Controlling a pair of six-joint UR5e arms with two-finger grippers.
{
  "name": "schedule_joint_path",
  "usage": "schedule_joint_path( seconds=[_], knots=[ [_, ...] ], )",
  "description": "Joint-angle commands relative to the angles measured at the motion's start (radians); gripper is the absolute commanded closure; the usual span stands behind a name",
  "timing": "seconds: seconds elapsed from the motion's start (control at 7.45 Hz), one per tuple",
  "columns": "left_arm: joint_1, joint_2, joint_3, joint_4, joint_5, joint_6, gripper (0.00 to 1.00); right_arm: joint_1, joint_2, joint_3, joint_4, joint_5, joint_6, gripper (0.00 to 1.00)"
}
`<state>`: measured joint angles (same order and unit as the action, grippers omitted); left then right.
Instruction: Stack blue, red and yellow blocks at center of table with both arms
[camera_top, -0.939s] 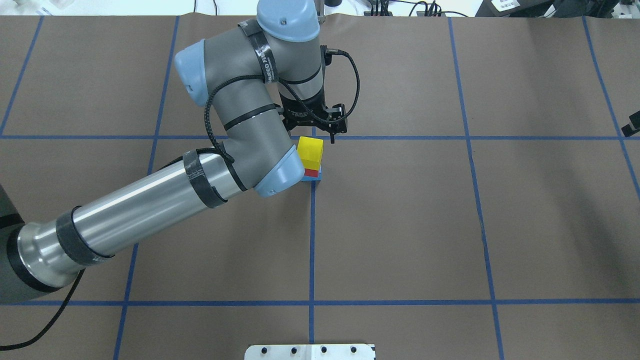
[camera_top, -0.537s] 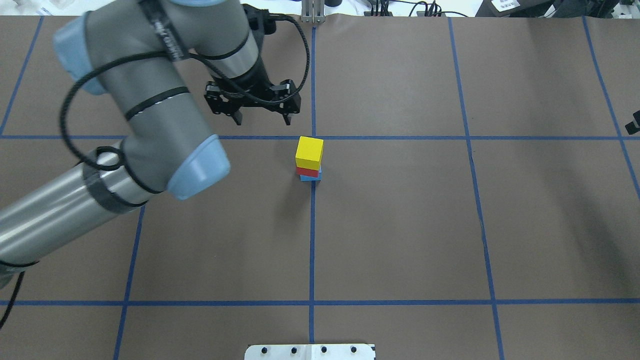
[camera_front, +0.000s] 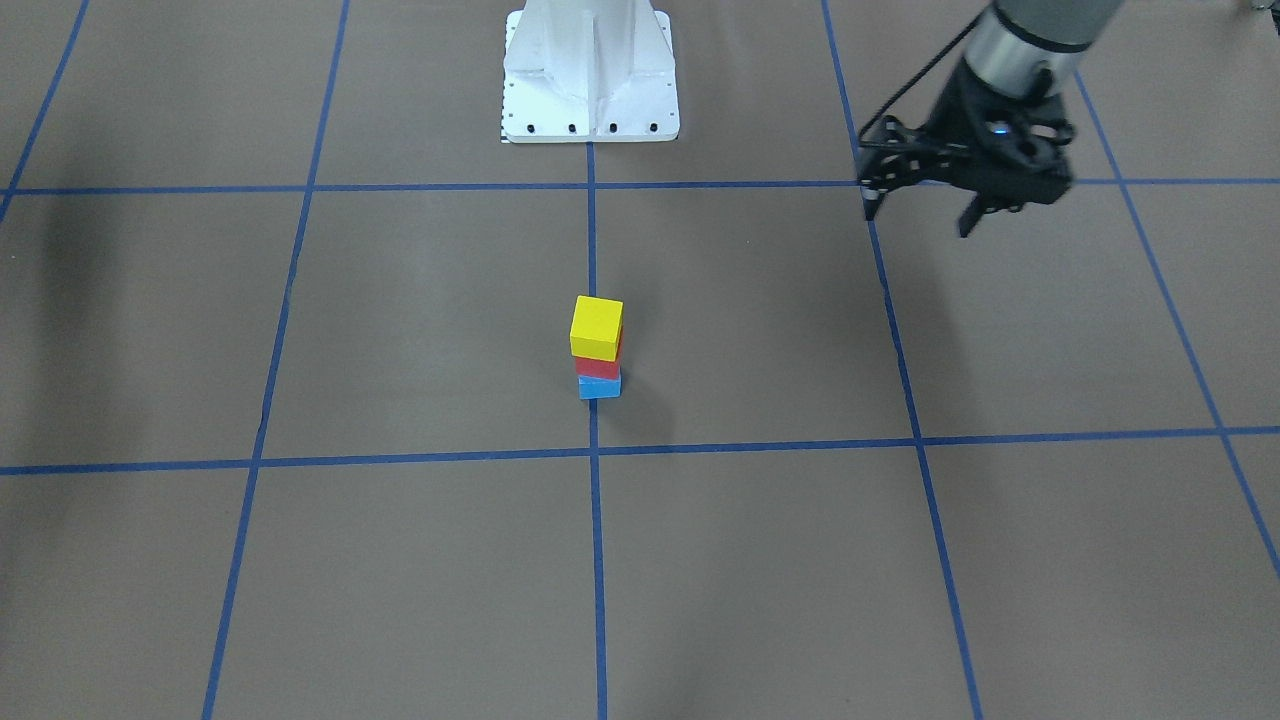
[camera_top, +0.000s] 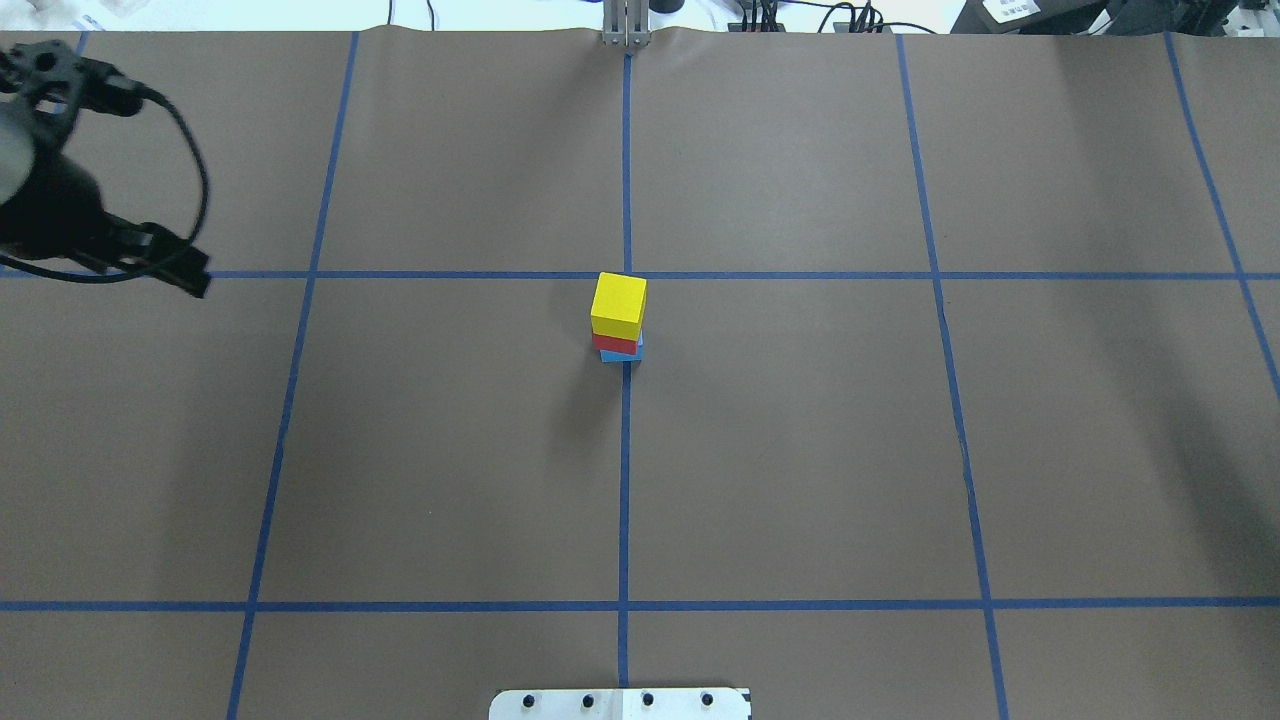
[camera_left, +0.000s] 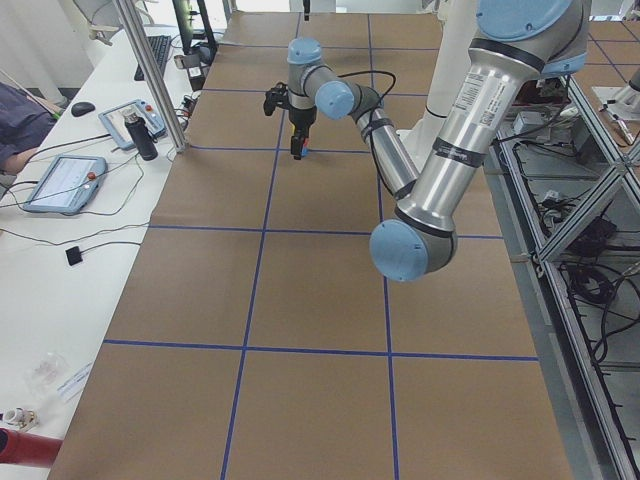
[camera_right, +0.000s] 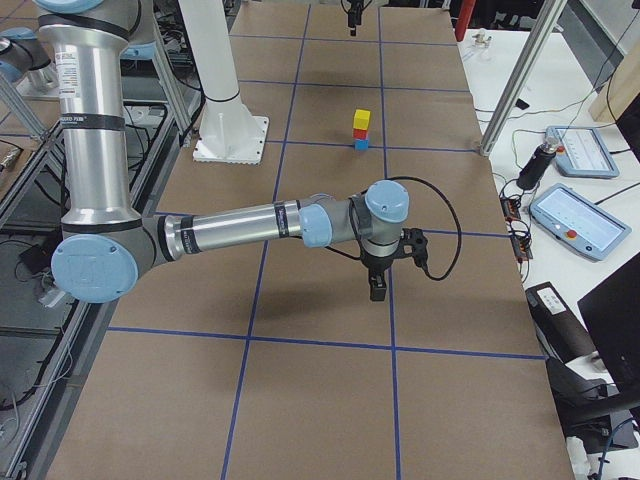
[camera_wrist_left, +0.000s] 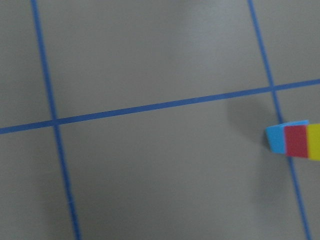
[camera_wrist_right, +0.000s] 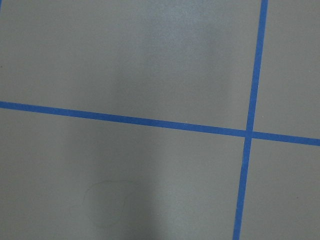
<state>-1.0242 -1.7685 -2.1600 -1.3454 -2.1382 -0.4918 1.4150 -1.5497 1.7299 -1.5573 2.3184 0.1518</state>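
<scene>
Blocks (camera_front: 598, 350): three smooth cubes stacked; left tool (camera_front: 917, 222) spread apart; right tool (camera_right: 377, 290), cannot tell.

Even, bright overhead light; soft shadow (camera_top: 585, 400) beside block stack (camera_top: 620, 322); left wrist view blurred; left gripper (camera_front: 917, 222) slightly smeared.

Yellow block (camera_front: 596, 327), red block (camera_front: 597, 366) and blue block (camera_front: 599, 387) against a plain brown counter (camera_front: 800, 330) crossed by a grid of blue tape lines (camera_front: 597, 560); the left pincer (camera_front: 917, 221) is black, the mounting plate (camera_front: 590, 70) white
</scene>
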Motion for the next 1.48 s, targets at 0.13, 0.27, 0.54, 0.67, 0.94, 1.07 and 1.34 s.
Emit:
schedule_joint_path(
  seconds=[0.13, 0.27, 0.54, 0.67, 0.94, 1.07, 1.34],
  knots=[
    [-0.392, 0.146, 0.292, -0.076, -0.072, 0.509, 0.00, 0.050, -0.006, -0.023, -0.006, 0.009, 0.000, 0.01],
    [-0.519, 0.127, 0.488, -0.159, -0.162, 0.727, 0.00, 0.089, -0.007, -0.033, -0.007, 0.036, -0.004, 0.01],
    [-0.597, 0.122, 0.650, -0.231, -0.192, 0.881, 0.00, 0.122, -0.012, -0.041, -0.015, 0.044, -0.006, 0.01],
    [-0.602, 0.126, 0.661, -0.251, -0.186, 0.878, 0.00, 0.137, -0.030, -0.052, -0.017, 0.074, -0.006, 0.01],
    [-0.600, 0.095, 0.665, -0.256, -0.181, 0.775, 0.00, 0.169, -0.065, -0.081, -0.015, 0.142, -0.021, 0.01],
    [-0.590, 0.121, 0.587, -0.255, -0.180, 0.599, 0.00, 0.200, -0.072, -0.096, -0.015, 0.139, -0.071, 0.01],
    [-0.559, 0.133, 0.565, -0.255, -0.180, 0.570, 0.00, 0.242, -0.072, -0.122, -0.015, 0.139, -0.104, 0.01]
  ],
)
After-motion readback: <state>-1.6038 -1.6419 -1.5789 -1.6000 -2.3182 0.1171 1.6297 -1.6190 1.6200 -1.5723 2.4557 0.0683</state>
